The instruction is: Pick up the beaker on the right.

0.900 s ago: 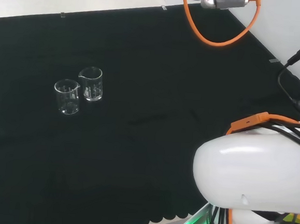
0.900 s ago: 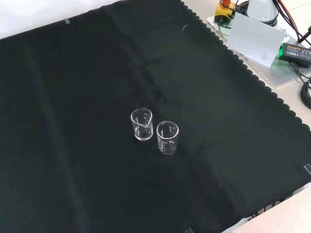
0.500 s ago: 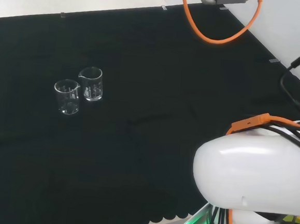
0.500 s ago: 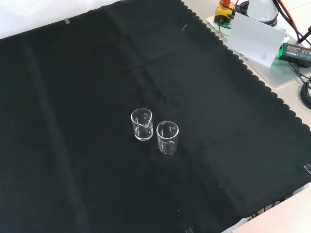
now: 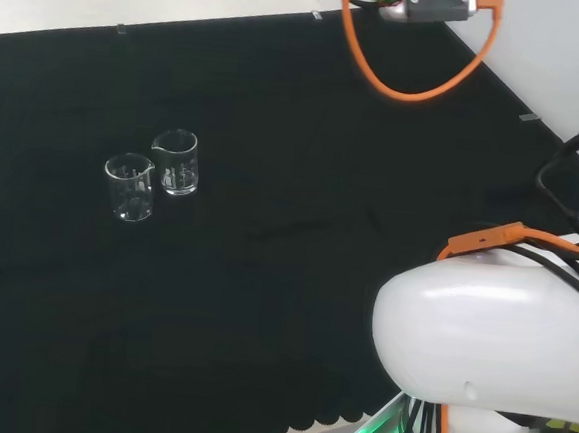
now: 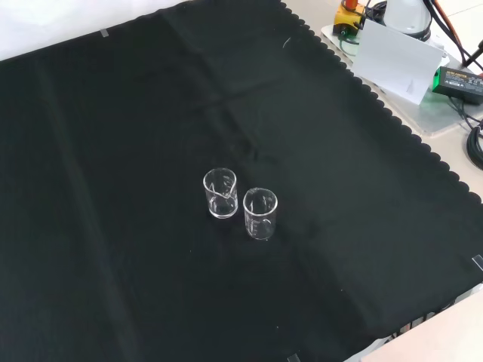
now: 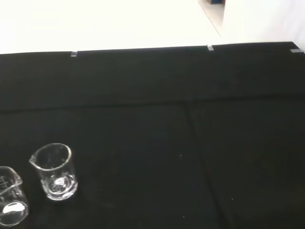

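two clear beakers (image 6: 240,204) upright, prob. empty

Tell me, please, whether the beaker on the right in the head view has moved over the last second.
No. The right beaker stands in the same spot beside the left beaker on the black cloth; both are upright.

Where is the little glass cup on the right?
In the head view the right-hand beaker stands upright on the black cloth, left of the middle, close beside the other beaker.
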`<state>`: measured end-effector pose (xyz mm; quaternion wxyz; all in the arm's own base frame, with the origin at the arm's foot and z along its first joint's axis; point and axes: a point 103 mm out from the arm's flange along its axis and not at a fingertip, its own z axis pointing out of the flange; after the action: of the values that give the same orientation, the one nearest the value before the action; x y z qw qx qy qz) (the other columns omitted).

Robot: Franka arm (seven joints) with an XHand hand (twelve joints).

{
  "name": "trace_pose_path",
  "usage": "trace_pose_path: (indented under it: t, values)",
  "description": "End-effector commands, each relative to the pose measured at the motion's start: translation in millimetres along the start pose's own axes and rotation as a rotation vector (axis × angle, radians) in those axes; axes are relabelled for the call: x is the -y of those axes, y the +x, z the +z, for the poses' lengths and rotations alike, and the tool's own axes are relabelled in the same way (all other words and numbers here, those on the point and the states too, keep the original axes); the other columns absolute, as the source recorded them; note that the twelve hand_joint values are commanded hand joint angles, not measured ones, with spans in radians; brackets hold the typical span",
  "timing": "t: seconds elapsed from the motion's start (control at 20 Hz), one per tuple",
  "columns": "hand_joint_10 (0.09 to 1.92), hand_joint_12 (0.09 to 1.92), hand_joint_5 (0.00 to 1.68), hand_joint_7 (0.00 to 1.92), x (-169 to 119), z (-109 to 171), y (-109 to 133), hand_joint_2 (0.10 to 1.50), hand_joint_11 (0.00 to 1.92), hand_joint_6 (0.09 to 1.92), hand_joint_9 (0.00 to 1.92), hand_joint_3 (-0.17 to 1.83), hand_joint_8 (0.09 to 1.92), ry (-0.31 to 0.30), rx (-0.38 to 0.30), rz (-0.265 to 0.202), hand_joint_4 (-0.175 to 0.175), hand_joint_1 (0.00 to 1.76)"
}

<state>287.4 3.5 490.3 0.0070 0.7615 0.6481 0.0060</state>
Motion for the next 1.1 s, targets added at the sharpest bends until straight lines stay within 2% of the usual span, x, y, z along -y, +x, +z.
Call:
trace_pose_path:
  t: [0.05, 0.25, 0.4, 0.6, 0.9, 1.1]
  values:
    - [0.09, 1.05, 0.32, 0.34, -13, 28, -82, 1.31, 0.00, 0.09, 0.45, 0.18, 0.09, 0.039, -0.052, 0.003, -0.024, 0.22]
    - [0.09, 1.04, 0.28, 0.33, -23, 45, -131, 1.22, 0.00, 0.09, 0.45, 0.14, 0.09, 0.049, -0.087, 0.032, -0.028, 0.39]
    - [0.09, 1.04, 0.27, 0.33, -34, 62, -142, 1.20, 0.00, 0.09, 0.45, 0.13, 0.09, 0.067, -0.098, 0.040, -0.030, 0.42]
    - [0.09, 1.04, 0.27, 0.33, -55, 89, -128, 1.19, 0.00, 0.09, 0.45, 0.13, 0.09, 0.098, -0.104, 0.032, -0.032, 0.43]
    - [0.09, 1.04, 0.27, 0.33, -93, 130, -90, 1.18, 0.00, 0.09, 0.45, 0.13, 0.09, 0.103, -0.160, -0.028, -0.034, 0.43]
    - [0.09, 1.04, 0.26, 0.32, -116, 155, -80, 1.17, 0.00, 0.09, 0.45, 0.13, 0.09, 0.127, -0.190, -0.059, -0.035, 0.44]
